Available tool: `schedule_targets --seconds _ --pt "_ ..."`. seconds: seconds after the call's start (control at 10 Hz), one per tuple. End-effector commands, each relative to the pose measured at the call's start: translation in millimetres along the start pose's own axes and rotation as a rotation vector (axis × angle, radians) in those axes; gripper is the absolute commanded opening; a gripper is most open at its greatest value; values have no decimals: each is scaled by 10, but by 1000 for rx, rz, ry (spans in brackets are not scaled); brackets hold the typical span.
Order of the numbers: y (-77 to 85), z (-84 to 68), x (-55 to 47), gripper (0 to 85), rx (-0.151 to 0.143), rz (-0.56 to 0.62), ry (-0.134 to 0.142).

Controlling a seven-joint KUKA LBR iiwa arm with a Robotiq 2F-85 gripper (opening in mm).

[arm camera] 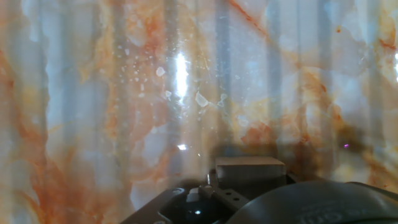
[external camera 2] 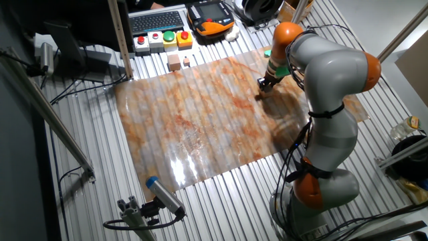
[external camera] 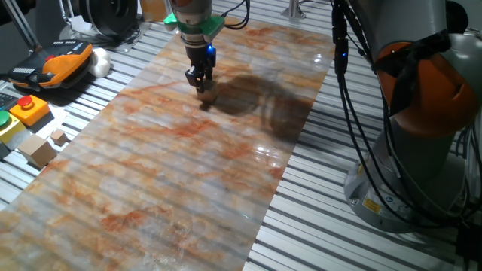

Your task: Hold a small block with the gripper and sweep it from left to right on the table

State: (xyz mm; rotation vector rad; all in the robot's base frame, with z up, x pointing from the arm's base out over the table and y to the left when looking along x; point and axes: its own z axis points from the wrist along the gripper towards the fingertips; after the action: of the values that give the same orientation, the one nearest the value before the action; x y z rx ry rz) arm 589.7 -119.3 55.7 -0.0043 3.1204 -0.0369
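The table [external camera: 151, 173] is a glossy sheet marbled in orange, rust and grey over aluminium slats. My black gripper [external camera: 201, 84], with its blue light lit, stands upright over the far part of the sheet. It is shut on the small block [external camera: 205, 93], a light-tan wooden cube that rests on or just above the sheet. In the other fixed view the gripper [external camera 2: 263, 87] is at the sheet's far right part. In the hand view the small block [arm camera: 250, 168] shows at the bottom, against the marbled surface.
A larger tan wooden block [external camera: 36, 150] and a tiny cube [external camera: 59, 137] lie off the sheet at the left, by a button box [external camera: 28, 109] and an orange pendant [external camera: 56, 64]. The robot base [external camera: 422, 150] and cables stand at the right.
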Motion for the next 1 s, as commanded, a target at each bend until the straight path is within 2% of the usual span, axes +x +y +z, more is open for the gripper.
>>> schedule_targets --seconds 0.0,0.9 --pt "16 11 9 0 -2 -1 2" --pt "120 1 1 0 -16 10 10"
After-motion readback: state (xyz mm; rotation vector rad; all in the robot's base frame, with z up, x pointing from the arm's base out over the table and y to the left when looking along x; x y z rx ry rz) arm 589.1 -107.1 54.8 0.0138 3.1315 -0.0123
